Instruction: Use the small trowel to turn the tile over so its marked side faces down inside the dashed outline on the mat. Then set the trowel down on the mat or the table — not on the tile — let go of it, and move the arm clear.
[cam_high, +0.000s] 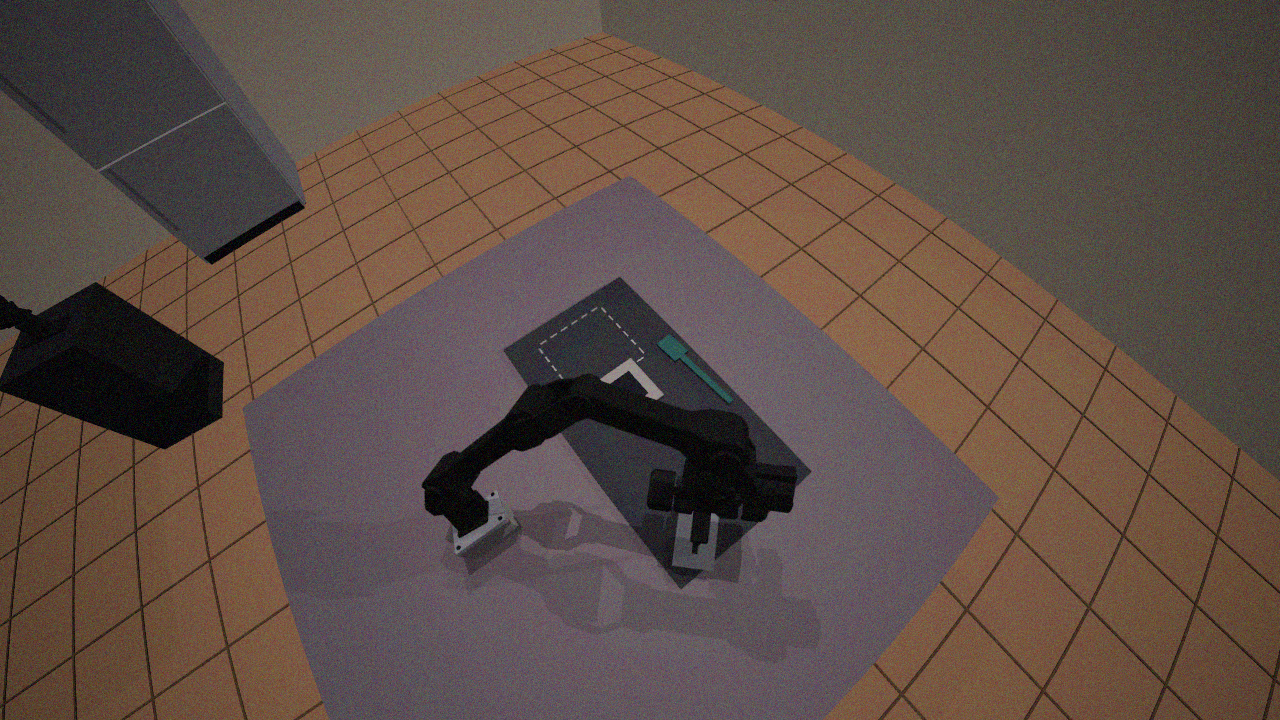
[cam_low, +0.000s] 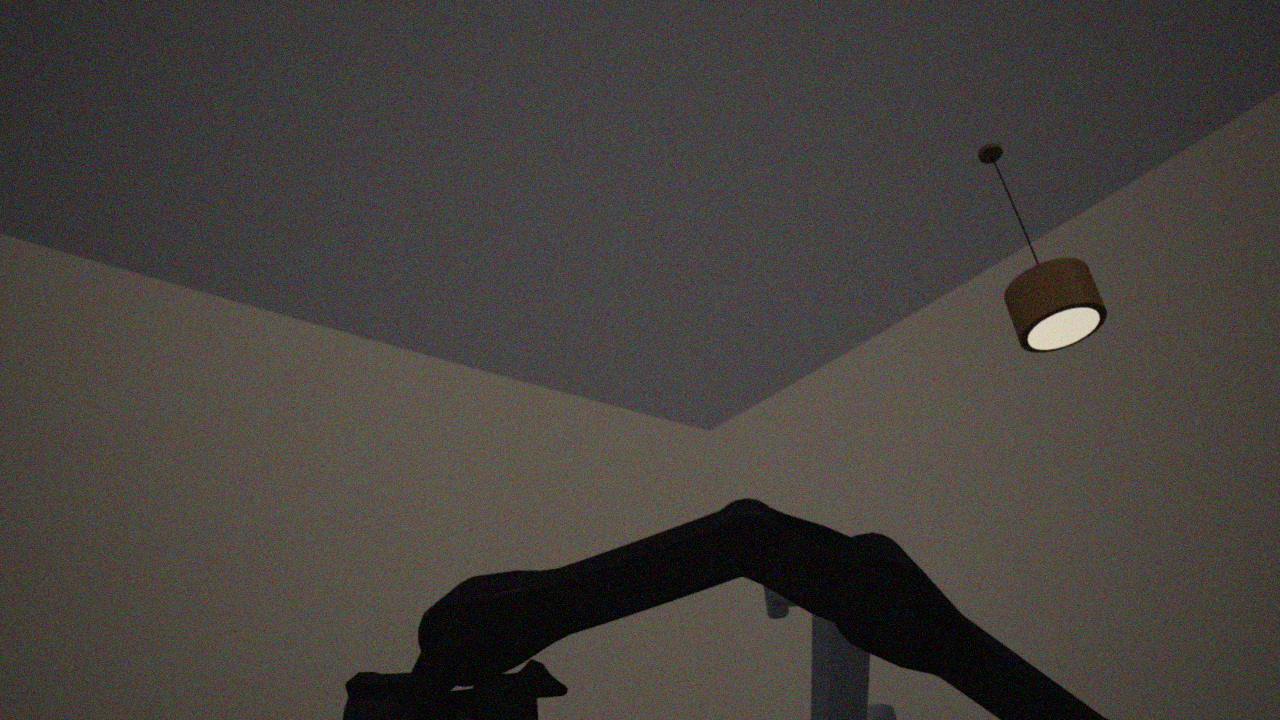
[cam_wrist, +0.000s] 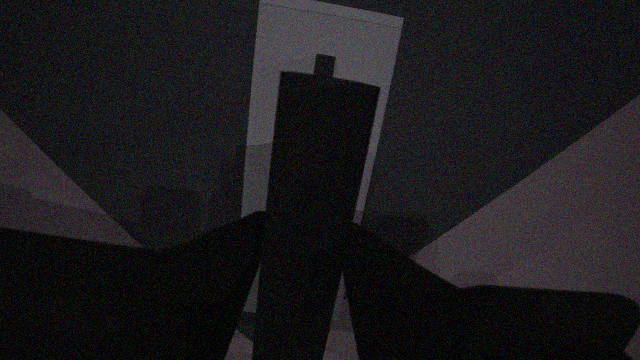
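A trowel with a pale grey rectangular blade (cam_high: 685, 557) (cam_wrist: 320, 35) and a black handle is at the near end of the dark mat (cam_high: 626, 470). My gripper (cam_high: 702, 515) (cam_wrist: 305, 228) is shut on the trowel's handle, one finger on each side. I cannot tell whether the blade touches the mat. The tile (cam_high: 645, 380) lies on the mat with a pale border and a dark middle facing up; my arm hides part of it in the top view. The dashed outline (cam_high: 600, 308) is at the mat's far end, beyond the tile. Its near corner is hidden behind my arm.
A teal long-handled tool (cam_high: 672, 347) lies along the mat's right edge beside the tile. My arm spans over the mat's left edge. A black box (cam_high: 161, 385) and a grey cabinet (cam_high: 205, 170) stand off the purple table top (cam_high: 393, 358) to the left.
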